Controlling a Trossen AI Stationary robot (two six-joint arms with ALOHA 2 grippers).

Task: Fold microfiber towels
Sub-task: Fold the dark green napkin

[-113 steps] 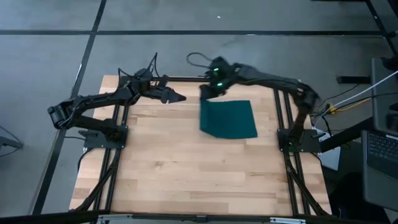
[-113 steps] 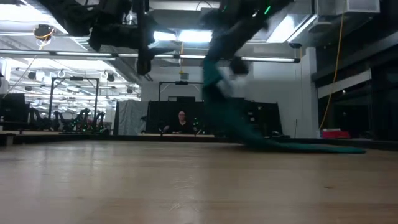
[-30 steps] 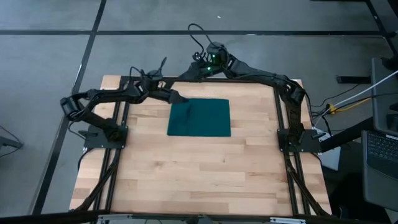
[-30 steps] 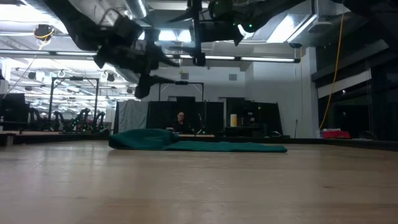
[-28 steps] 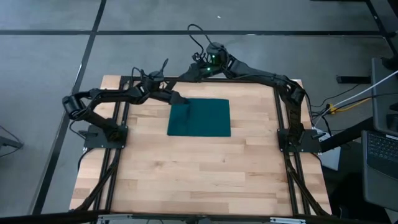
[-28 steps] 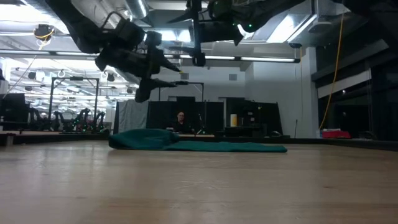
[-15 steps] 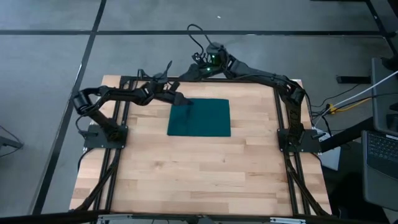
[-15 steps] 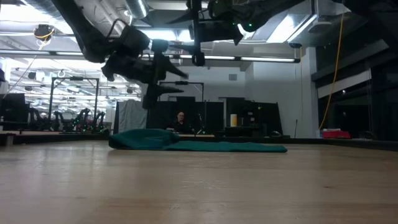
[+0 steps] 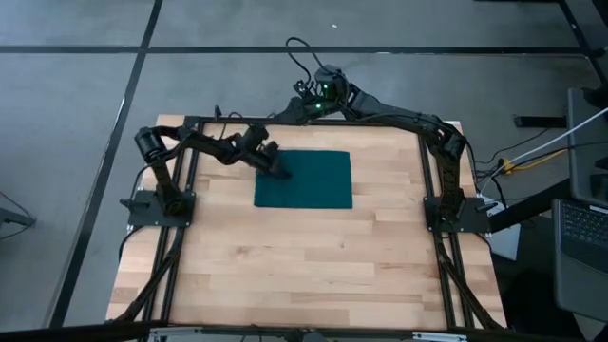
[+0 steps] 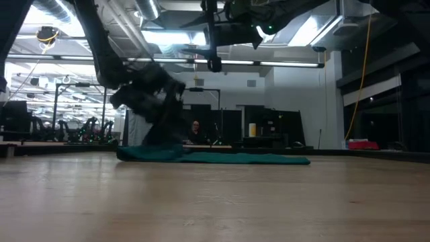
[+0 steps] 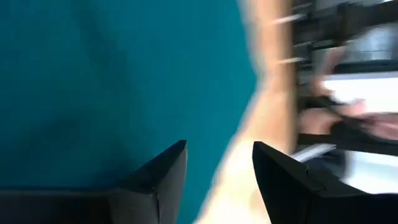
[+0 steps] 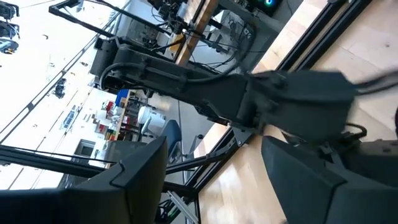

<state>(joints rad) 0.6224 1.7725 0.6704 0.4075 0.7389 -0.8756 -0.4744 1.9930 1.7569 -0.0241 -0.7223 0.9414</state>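
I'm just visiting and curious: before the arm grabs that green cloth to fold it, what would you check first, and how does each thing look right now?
1. Towel lying flat on the table: ok.
2. Left gripper down at the towel's far left corner: ok.
3. Left fingers open astride the towel's edge: ok.
4. Right gripper open, raised beyond the table's far edge, off the cloth: ok.
5. Cloth actually between the left fingertips: cannot tell.

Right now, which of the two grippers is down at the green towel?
The left gripper, jaws open, is low at the corner of the teal towel. The right gripper, jaws also open, hangs high beyond the table's far edge, away from the towel.
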